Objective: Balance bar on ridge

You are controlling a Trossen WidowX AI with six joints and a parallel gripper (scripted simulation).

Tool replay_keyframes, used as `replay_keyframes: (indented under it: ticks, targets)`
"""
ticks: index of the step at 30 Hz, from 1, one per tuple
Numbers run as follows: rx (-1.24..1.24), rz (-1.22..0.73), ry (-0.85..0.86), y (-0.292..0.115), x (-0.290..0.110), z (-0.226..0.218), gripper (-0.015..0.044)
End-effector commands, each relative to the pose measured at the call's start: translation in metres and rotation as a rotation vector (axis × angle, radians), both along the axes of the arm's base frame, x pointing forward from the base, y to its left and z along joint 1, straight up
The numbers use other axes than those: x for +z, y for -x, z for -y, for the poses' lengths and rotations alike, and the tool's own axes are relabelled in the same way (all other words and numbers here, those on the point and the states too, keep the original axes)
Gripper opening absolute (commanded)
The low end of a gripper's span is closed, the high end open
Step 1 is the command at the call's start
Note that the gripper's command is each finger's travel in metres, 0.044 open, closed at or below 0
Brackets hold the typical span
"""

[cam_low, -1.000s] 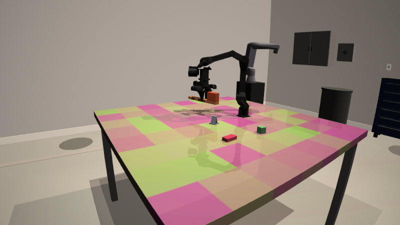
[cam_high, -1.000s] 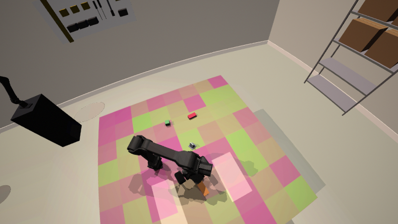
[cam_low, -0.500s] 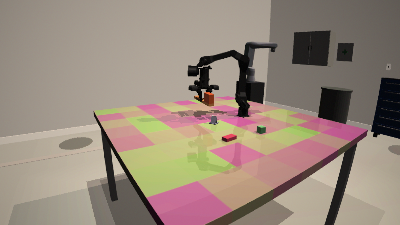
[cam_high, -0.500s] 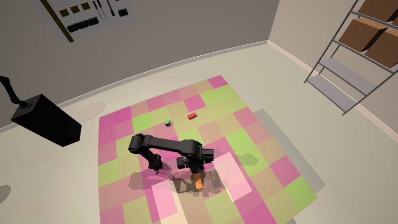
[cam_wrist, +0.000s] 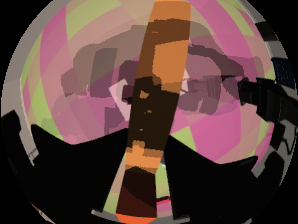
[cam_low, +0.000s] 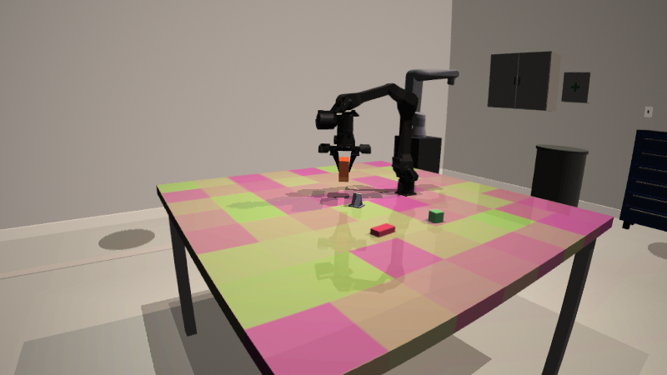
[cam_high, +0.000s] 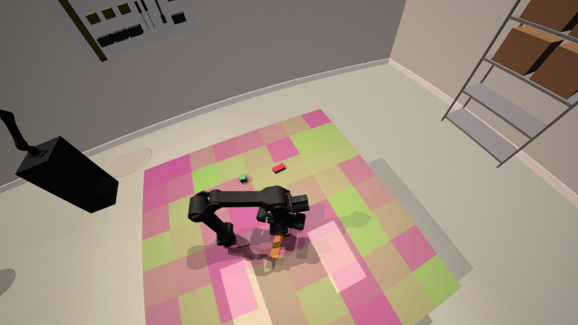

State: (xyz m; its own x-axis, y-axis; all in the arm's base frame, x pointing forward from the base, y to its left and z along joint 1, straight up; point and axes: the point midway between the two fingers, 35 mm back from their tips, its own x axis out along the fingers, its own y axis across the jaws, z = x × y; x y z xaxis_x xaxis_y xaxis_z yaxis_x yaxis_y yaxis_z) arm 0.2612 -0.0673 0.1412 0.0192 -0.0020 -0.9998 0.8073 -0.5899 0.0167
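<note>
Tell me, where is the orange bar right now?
In the exterior view, the orange bar is up off the table, held in the end effector, behind the small grey ridge.

The black arm's tool hangs above the checkered worktop, clamped on the orange bar, which is clear of the surface. The small grey ridge stands on the worktop nearer the camera, with a red block and a green cube further forward.
</note>
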Motion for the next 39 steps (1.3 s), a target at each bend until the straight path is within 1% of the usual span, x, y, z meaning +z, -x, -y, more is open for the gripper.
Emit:
replay_keyframes:
  ticks: [1,11,20,26,39]
  targets:
    - [-0.116,0.004,0.000,-0.001,0.002,-0.016,0.0000]
    - [-0.359,0.004,-0.008,0.001,0.002,-0.053,0.0000]
    - [-0.522,0.002,-0.014,0.011,0.002,-0.083,0.0000]
    - [-0.531,0.002,-0.014,0.012,0.000,-0.086,0.0000]
    - [-0.531,0.002,-0.015,0.012,-0.021,-0.088,0.0000]
